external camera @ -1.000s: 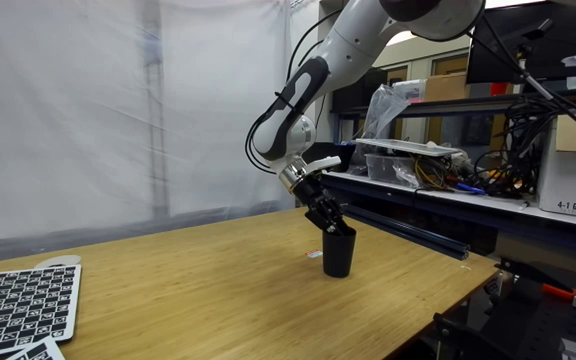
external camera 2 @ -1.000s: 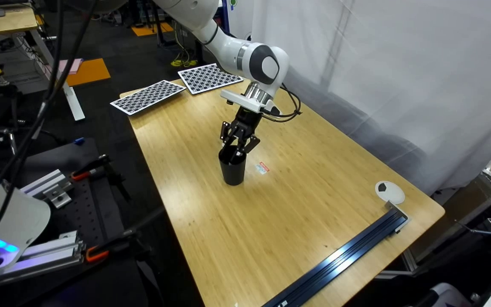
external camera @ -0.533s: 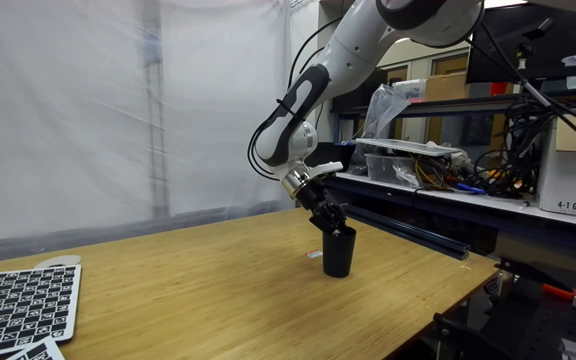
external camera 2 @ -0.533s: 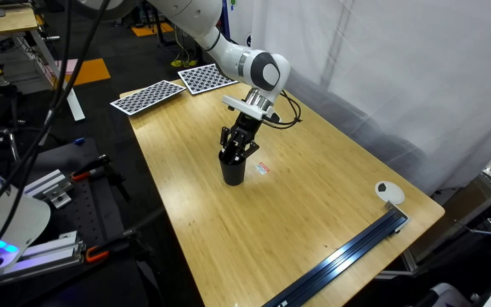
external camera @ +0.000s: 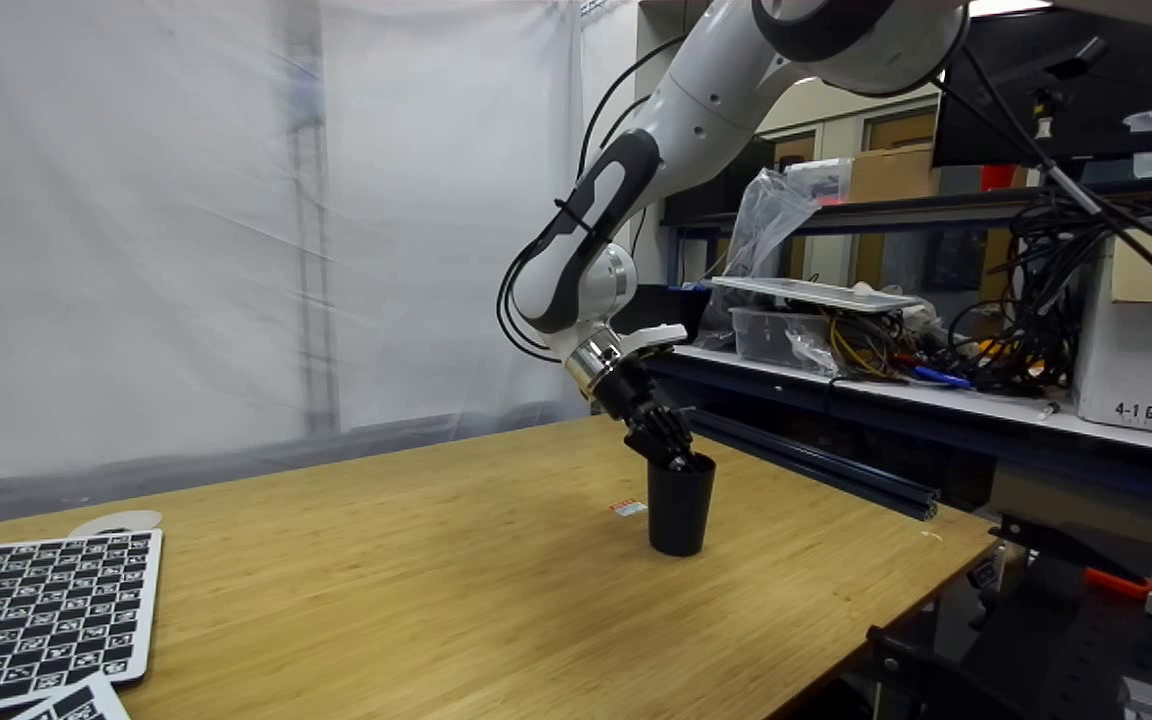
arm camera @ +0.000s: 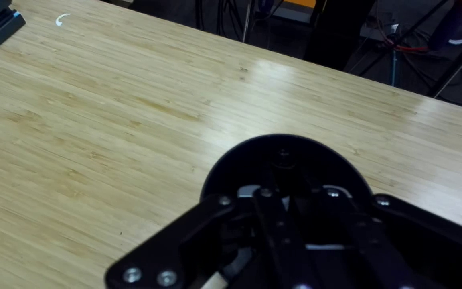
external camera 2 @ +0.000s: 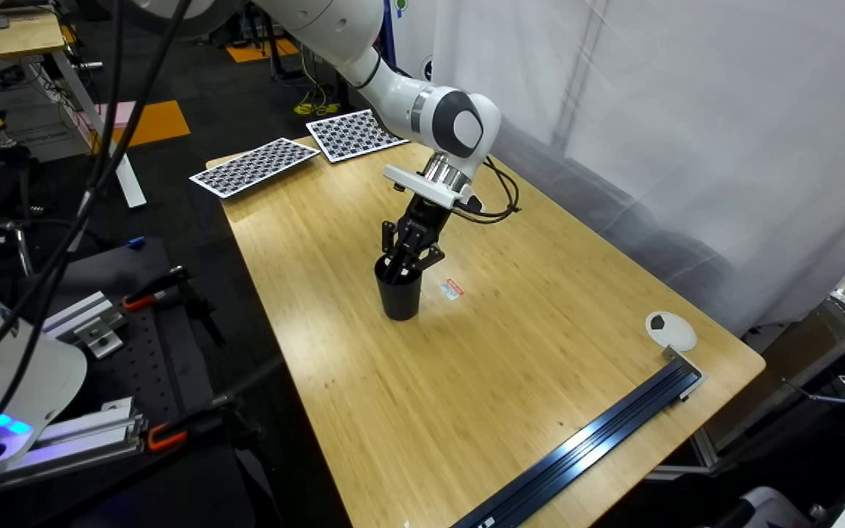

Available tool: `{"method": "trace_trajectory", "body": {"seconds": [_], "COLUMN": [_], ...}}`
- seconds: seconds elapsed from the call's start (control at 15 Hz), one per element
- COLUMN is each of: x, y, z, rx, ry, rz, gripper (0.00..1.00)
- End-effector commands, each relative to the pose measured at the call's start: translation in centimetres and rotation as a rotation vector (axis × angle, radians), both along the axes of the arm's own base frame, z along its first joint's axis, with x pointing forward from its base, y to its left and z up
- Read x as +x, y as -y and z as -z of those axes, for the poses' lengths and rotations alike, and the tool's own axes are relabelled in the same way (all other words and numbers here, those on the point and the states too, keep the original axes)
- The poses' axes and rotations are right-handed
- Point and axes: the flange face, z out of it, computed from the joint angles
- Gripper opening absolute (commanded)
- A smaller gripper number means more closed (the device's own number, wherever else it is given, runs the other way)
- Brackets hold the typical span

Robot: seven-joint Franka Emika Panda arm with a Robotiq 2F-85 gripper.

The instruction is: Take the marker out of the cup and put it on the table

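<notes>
The black cup (external camera: pixel 679 515) stands upright on the light-brown wooden table (external camera: pixel 386 560). It also shows in an exterior view (external camera 2: pixel 399 301) and in the wrist view (arm camera: pixel 231 172). My gripper (external camera: pixel 681 462) reaches down at a slant into the cup's mouth. Its fingertips are inside the cup in both exterior views. In the wrist view the fingers (arm camera: pixel 285 166) run close together into the dark cup. Whether they are shut is too dark to tell. The marker cannot be made out; it is hidden inside the dark cup or behind the fingers.
A small red-white sticker (external camera 2: pixel 452 288) lies beside the cup. A long dark metal rail (external camera 2: pixel 576 455) runs along one table edge. Patterned boards (external camera 2: pixel 257 167) lie at the far end. A white disc (external camera 2: pixel 670 331) sits near the rail. A cluttered shelf bench (external camera: pixel 936 395) stands beyond the table.
My gripper has moved down, deeper into the cup. The cup has shifted very slightly in the last half second.
</notes>
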Motion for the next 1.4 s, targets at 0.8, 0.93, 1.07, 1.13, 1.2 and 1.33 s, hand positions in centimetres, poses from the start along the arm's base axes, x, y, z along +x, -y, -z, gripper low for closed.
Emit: {"method": "trace_trajectory", "body": {"seconds": [0.8, 0.93, 1.07, 1.13, 1.2, 1.33], "x": [2.0, 1.9, 1.9, 1.8, 1.9, 2.0], "y": [1.2, 1.2, 1.3, 1.4, 1.4, 1.6], "z": [-6.9, -7.6, -8.2, -8.8, -9.3, -11.2], "rx": [-0.016, -0.023, -0.026, -0.03, -0.031, -0.037], "ry": [0.044, 0.035, 0.03, 0.028, 0.029, 0.04], "rz": [0.036, 0.037, 0.039, 0.041, 0.043, 0.051], "gripper": [0.05, 0.05, 0.05, 0.05, 0.05, 0.05]}}
